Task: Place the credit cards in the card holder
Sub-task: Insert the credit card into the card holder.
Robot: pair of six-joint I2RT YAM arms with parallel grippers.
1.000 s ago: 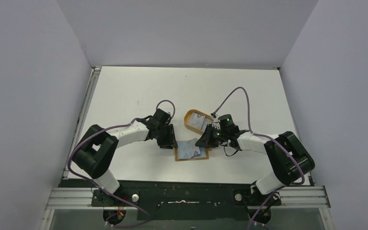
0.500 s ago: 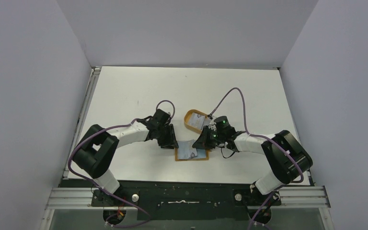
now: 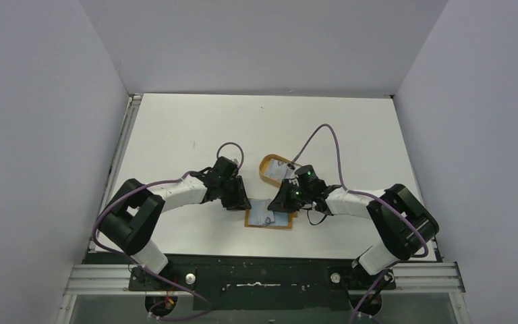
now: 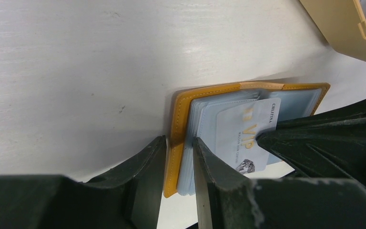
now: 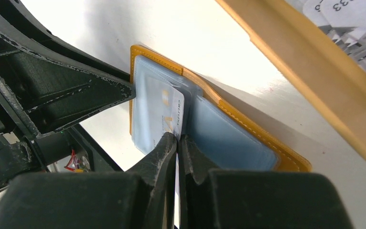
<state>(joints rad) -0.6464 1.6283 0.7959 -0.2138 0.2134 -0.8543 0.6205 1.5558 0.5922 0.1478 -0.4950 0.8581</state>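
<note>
Fingers of the left tool (image 4: 177, 149) stand slightly apart, nipping the 9 o'clock edge of the open orange-brown leather-look card holder (image 4: 180, 102), one outside its cover and one on the clear pockets. The right tool (image 5: 177, 139) is pressed together on a thin white credit card (image 5: 164, 107) with gold print, which lies against those pockets. Both forearms reach low over the white counter (image 3: 175, 135), meeting near its 6 o'clock edge. An oval tan-rimmed tray (image 3: 274, 169) sits at the holder's 12 o'clock. Since a second ago the right arm has slid toward 9 o'clock, carrying the card further over the holder; the left has barely shifted.
</note>
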